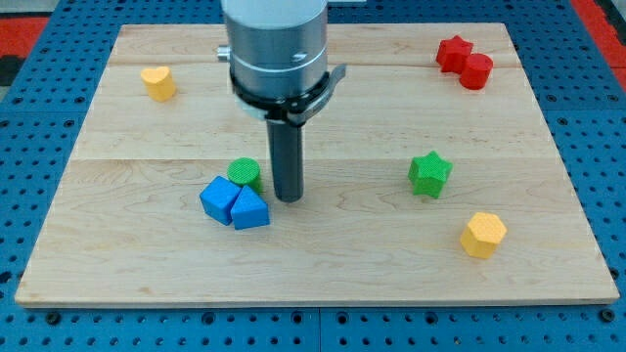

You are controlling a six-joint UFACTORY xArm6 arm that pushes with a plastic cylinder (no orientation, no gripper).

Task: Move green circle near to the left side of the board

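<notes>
The green circle (245, 173) lies on the wooden board (323, 264) left of centre, touching the blue blocks below it. My tip (288, 198) rests on the board just to the right of the green circle, a small gap apart. A blue cube (218, 199) and a blue triangle (250, 210) sit together just below and left of the circle.
A yellow heart-shaped block (157, 83) lies at the upper left. A red star (453, 53) and a red cylinder (476, 71) sit together at the upper right. A green star (429, 173) is at the right, a yellow hexagon (483, 235) at the lower right.
</notes>
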